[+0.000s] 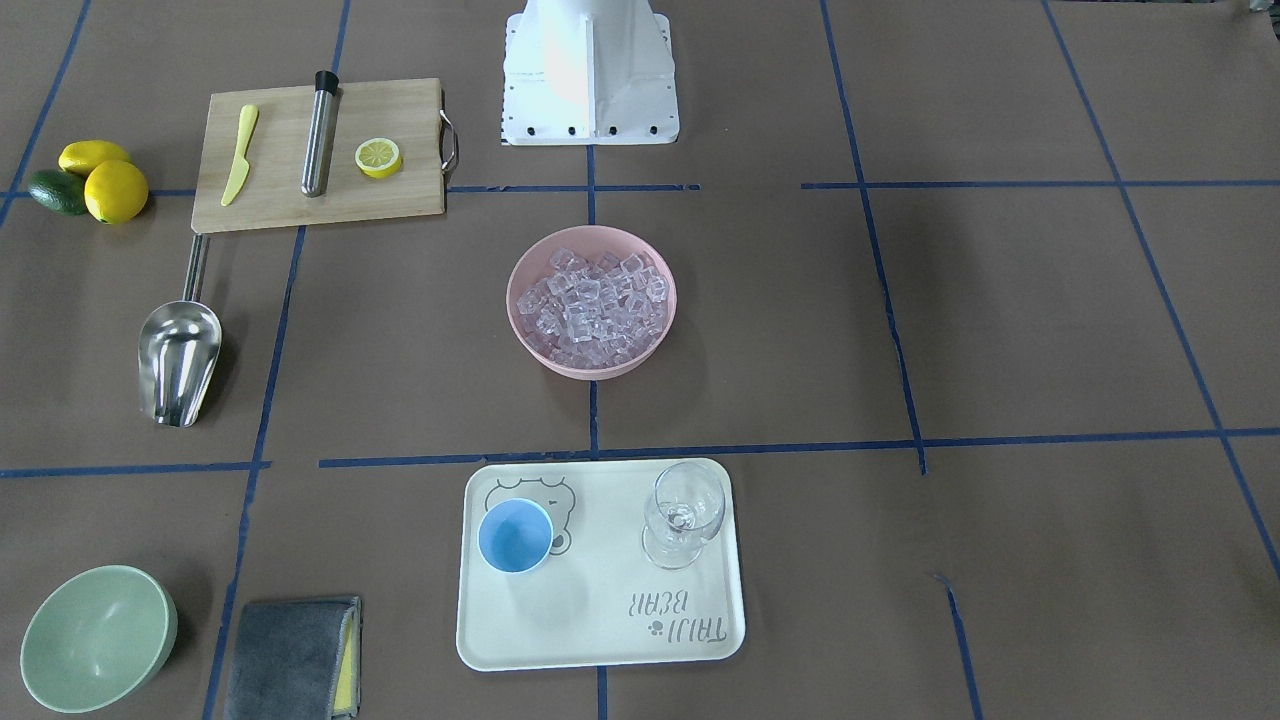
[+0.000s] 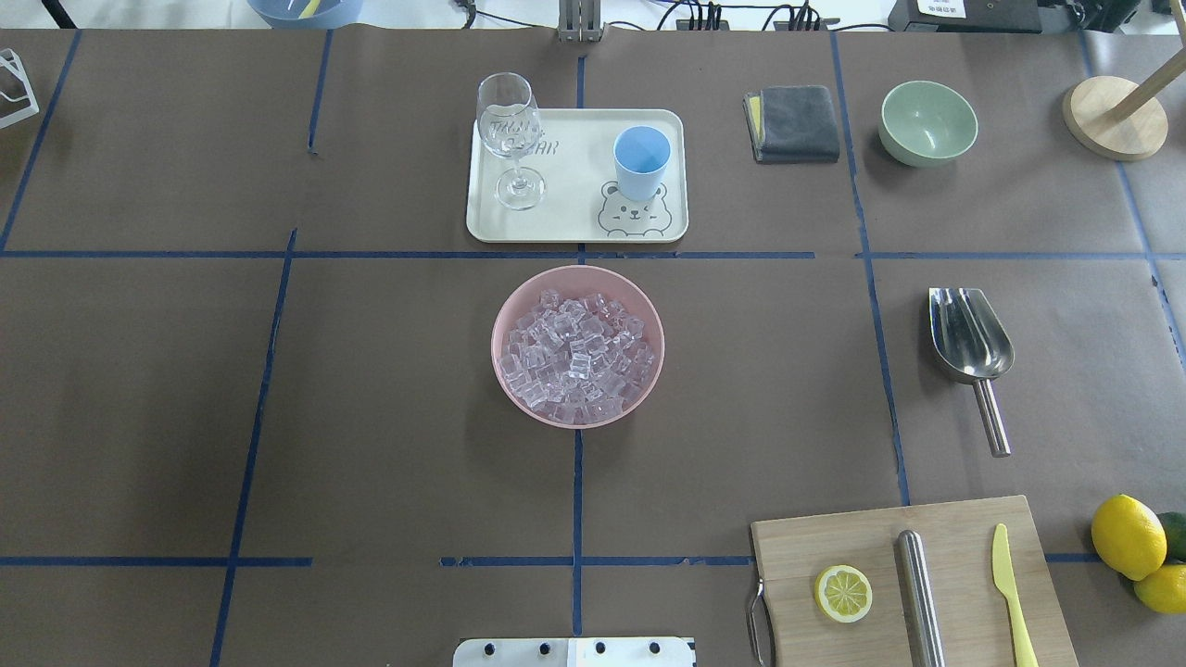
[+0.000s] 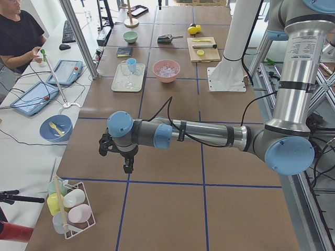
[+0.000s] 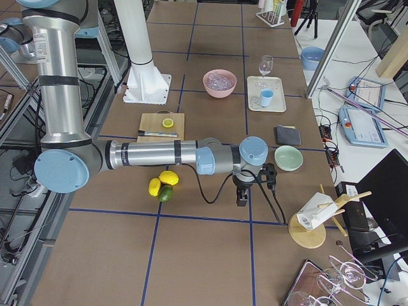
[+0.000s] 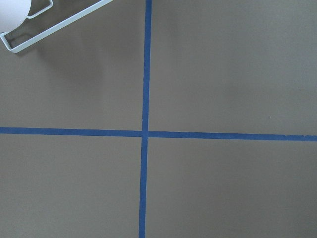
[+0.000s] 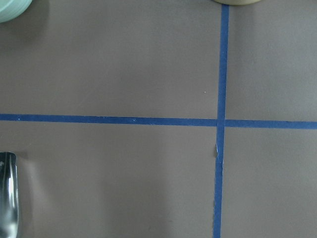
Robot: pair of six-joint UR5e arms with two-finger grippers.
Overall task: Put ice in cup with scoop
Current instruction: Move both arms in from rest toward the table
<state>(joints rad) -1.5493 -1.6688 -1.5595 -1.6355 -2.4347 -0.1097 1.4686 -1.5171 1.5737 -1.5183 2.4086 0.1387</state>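
Scoop: lying flat out toward the desk's right end, about midway between the robot's edge and the operators' edge. Mouth facing the operators' edge, handle pointing back at the robot's edge, sitting clear of both grippers.
Ice: piling up in the pink bowl, right at the desk's middle.
Cup: standing upright on the tray near the middle of the operators' edge, on the tray's right half, sitting on the bear drawing.
Glass: standing on the tray's other half, apart from the cup.
Left gripper: hanging fingers-down over bare paper toward the desk's left end, well apart from scoop, ice and cup. Showing only side-on, so clenched or released is impossible to tell.
Right gripper: hanging fingers-down toward the desk's right end, near the green bowl, closer to the operators' edge than the lemons. Same story here, grip impossible to tell.
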